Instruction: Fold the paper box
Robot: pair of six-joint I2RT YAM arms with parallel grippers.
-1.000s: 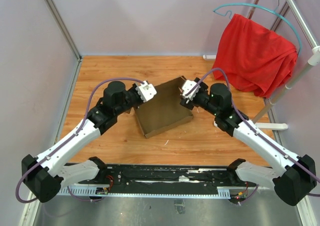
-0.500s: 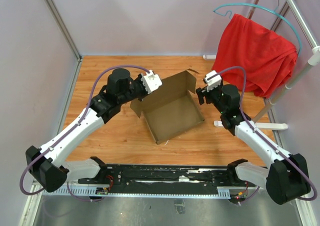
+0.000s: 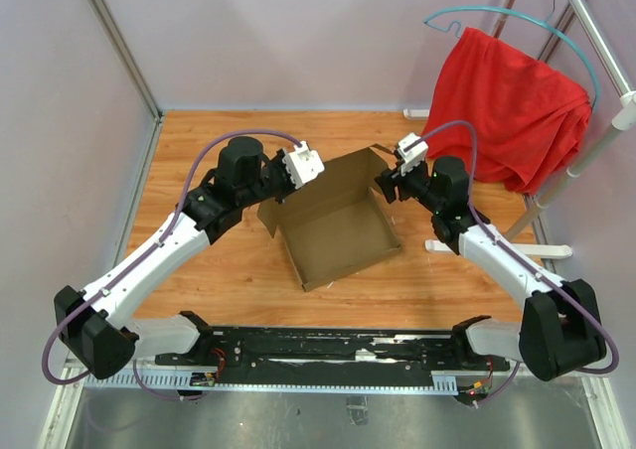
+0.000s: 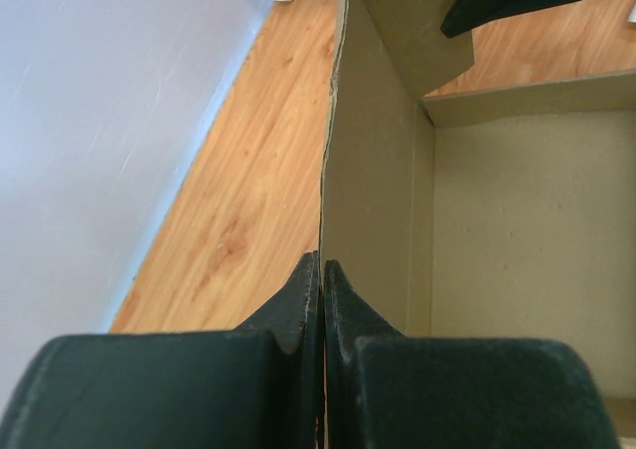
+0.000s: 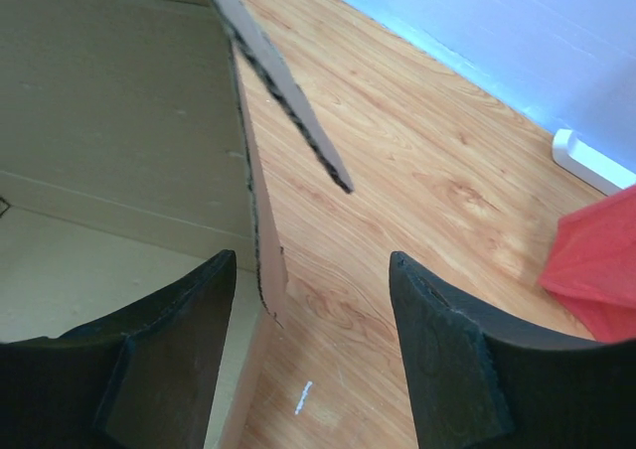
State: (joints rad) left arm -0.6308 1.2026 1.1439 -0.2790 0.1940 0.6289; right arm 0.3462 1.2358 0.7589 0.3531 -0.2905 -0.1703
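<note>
Tabletop (image 3: 189,131); left end effector (image 4: 320,282) tight on box (image 4: 370,191)

Even, bright, diffuse light throughout; shadows are soft. Wrist views blur their near fingers (image 4: 298,370); no glare.

left hand (image 4: 321,275) pinched closed, right hand (image 5: 311,270) spread wide

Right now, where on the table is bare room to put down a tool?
Free: the near strip of the table between the paper box and the black base rail, and the far-left corner. Crowded: the box's far corners, where the left gripper pinches a wall and the right gripper straddles one.
</note>
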